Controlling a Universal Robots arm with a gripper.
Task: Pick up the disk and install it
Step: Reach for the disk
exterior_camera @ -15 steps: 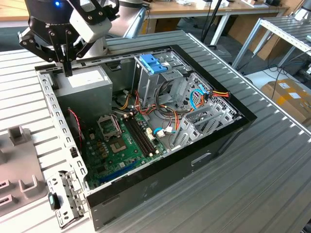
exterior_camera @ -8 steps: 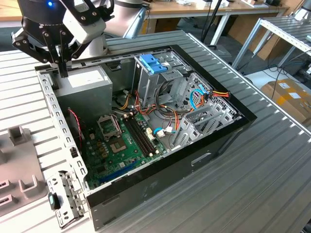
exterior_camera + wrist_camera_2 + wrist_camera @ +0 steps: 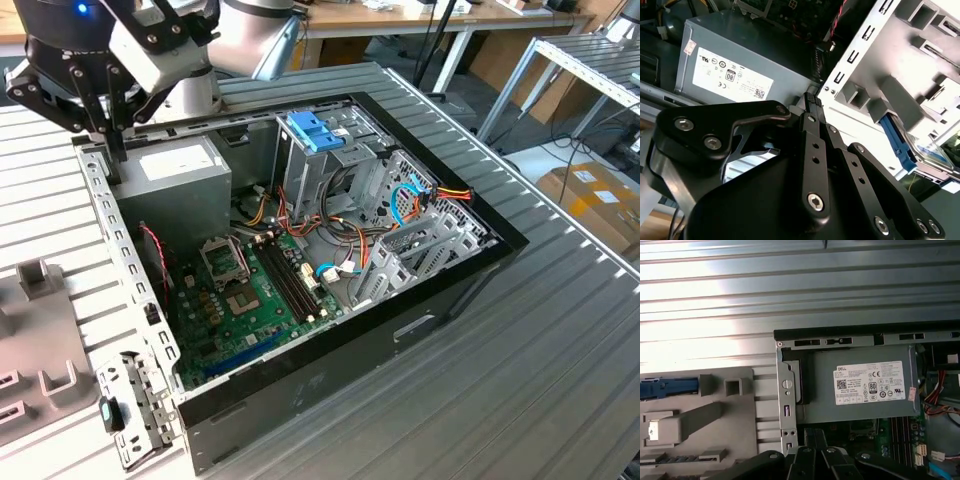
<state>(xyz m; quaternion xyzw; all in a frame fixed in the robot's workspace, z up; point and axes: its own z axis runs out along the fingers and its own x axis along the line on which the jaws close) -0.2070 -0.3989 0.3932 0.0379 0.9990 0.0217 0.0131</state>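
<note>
My black gripper [image 3: 110, 135] hangs over the far corner of the open computer case [image 3: 470, 265] at the exterior view's left. Its fingers are shut with nothing between them, just above the case's perforated rim. In the second wrist view the rubber-tipped gripper [image 3: 812, 100] points at the case corner, where the rim meets the power supply box. On the grey fixture lies a flat shiny silver-grey slab, apparently the disk [image 3: 936, 150], with a dark blue rail [image 3: 896, 142] along its edge. Only a corner of it shows.
A grey power supply box [image 3: 180, 165] with a white sticker sits in the case corner under the gripper. A light-blue plastic bracket [image 3: 315, 130] tops the drive cage. The green motherboard [image 3: 240, 300] and loose cables fill the case floor. The grey fixture [image 3: 40, 330] lies beside the case on the ribbed table.
</note>
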